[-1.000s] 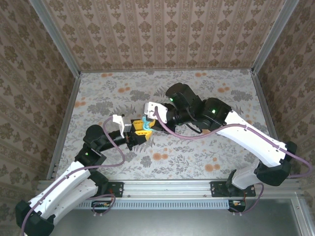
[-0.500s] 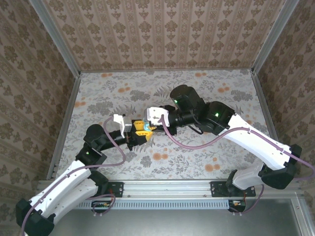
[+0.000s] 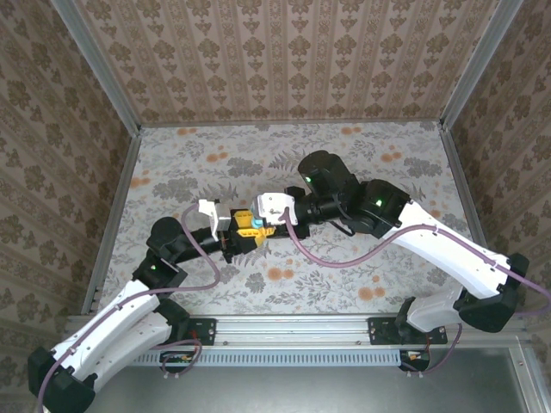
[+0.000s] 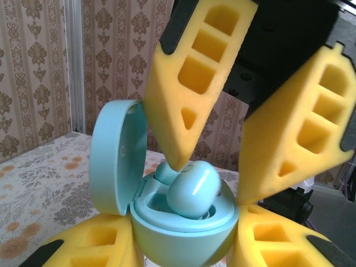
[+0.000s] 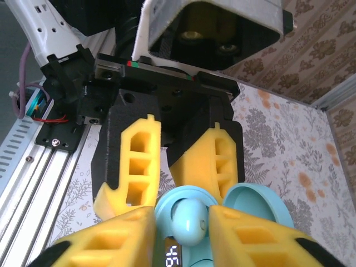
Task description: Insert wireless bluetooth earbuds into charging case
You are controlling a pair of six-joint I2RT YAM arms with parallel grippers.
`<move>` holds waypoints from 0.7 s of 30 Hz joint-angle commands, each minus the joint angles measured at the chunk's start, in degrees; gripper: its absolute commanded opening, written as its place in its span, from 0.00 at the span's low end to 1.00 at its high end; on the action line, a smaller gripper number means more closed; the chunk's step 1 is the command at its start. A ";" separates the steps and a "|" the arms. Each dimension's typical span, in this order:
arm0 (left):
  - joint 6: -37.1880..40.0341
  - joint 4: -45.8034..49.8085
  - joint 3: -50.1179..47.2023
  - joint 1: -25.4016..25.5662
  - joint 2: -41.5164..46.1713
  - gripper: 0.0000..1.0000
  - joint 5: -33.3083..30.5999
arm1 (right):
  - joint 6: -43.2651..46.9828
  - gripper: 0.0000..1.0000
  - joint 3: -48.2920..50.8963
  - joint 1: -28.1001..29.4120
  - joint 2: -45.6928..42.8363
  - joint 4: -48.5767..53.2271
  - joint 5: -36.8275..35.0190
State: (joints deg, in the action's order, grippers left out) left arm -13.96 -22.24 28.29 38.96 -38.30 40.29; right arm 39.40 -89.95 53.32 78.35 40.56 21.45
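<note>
Teal charging case point(image 4: 167, 233) is clamped by left gripper point(image 4: 186, 250). Teal earbud point(image 4: 192, 186), released between right gripper point(image 4: 211, 181) fingers, should be nudged flush.

The teal charging case point(image 4: 183, 239) and the earbud point(image 4: 192, 192) in it look like smooth, glossy plastic; the yellow fingers point(image 4: 164, 100) beside the case are matt, faintly grainy; the floral surface point(image 4: 39, 183) looks matt.

The right gripper point(image 4: 211, 183) shifted slightly toward the near edge, and its jaws, shut a second before, parted to either side of the teal earbud point(image 4: 192, 192), which now sat in the open case point(image 4: 178, 239).
</note>
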 commanded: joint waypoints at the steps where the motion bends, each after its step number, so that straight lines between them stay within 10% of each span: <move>1: -0.43 -1.77 2.25 0.13 -0.07 0.23 1.08 | 0.27 0.37 -0.39 -0.86 -2.01 0.12 2.15; 14: 0.86 0.45 2.16 0.02 0.51 0.23 -1.13 | -17.75 0.45 0.63 -4.28 -7.12 -5.96 6.07; 21: 2.57 2.42 1.94 0.06 0.93 0.22 -6.80 | -49.78 0.31 -2.52 -4.14 -5.63 -4.14 -1.61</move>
State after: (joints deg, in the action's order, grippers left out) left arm -13.19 -20.82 28.51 38.96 -38.50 36.97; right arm 8.16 -90.48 49.12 71.79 35.51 23.88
